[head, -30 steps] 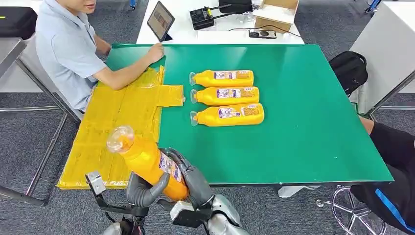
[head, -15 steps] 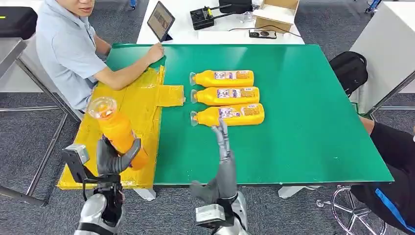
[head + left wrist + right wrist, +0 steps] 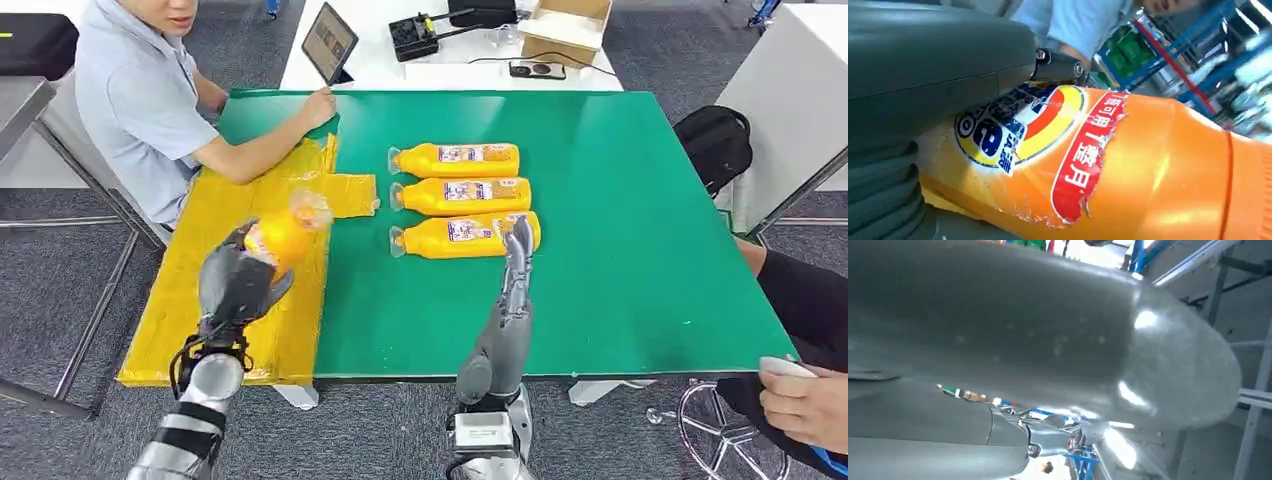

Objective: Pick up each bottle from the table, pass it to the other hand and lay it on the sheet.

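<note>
Head view: green table (image 3: 620, 220), wide, taking most of the scene, with a white desk beyond its far edge. Yellow sheet (image 3: 240, 220) spread over the table's left part, reaching the near edge. Person (image 3: 140, 100) in a light blue shirt seated at the far left corner, one forearm resting on the sheet. Three orange bottles (image 3: 455, 195) lying side by side in a row on the green just right of the sheet, caps pointing left, labels up. Right arm raised over the near table edge, right hand (image 3: 517, 255) empty with fingers straight and extended, fingertips pointing up, well above the table and not touching the nearest bottle of the row. Left hand (image 3: 235, 280) above the sheet, fingers wrapped round a fourth orange bottle (image 3: 283, 232), held off the surface, clear cap tilted up and to the right. Left wrist view: same bottle's label close up against the grey thumb (image 3: 938, 65). Another person's hand (image 3: 805, 405) at the lower right corner.
</note>
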